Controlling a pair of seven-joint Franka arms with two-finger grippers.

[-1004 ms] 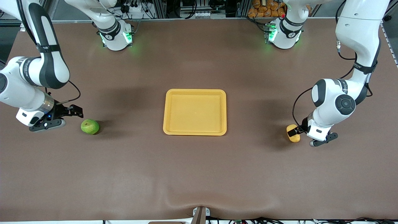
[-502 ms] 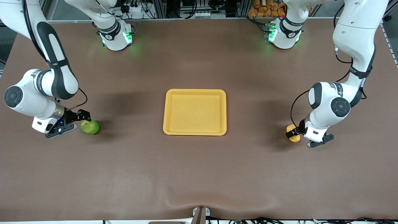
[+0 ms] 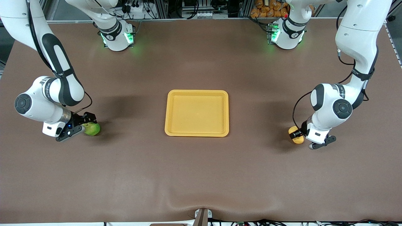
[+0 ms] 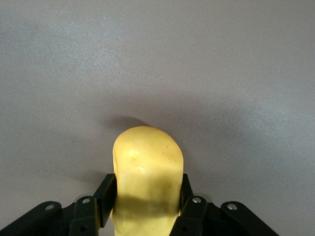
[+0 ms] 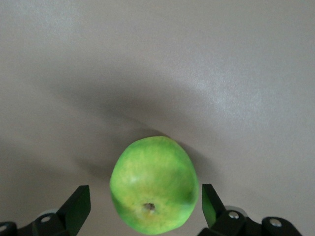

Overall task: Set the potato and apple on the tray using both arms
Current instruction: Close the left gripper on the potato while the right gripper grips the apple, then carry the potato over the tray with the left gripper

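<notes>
The yellow-orange potato lies on the brown table toward the left arm's end. My left gripper is down at it, and in the left wrist view the potato fills the gap, with both fingers of the left gripper pressed against its sides. The green apple lies toward the right arm's end. My right gripper is low and open around it. In the right wrist view the apple sits between the fingers of the right gripper, with a gap on each side. The yellow tray is in the table's middle with nothing in it.
Both arm bases stand along the table's edge farthest from the front camera. A small grey bracket sits at the table's near edge. Brown tabletop lies between each fruit and the tray.
My right gripper has moved in toward the apple until its fingers straddle it. My left gripper has edged a little farther onto the potato. Neither fruit nor the tray has moved.
</notes>
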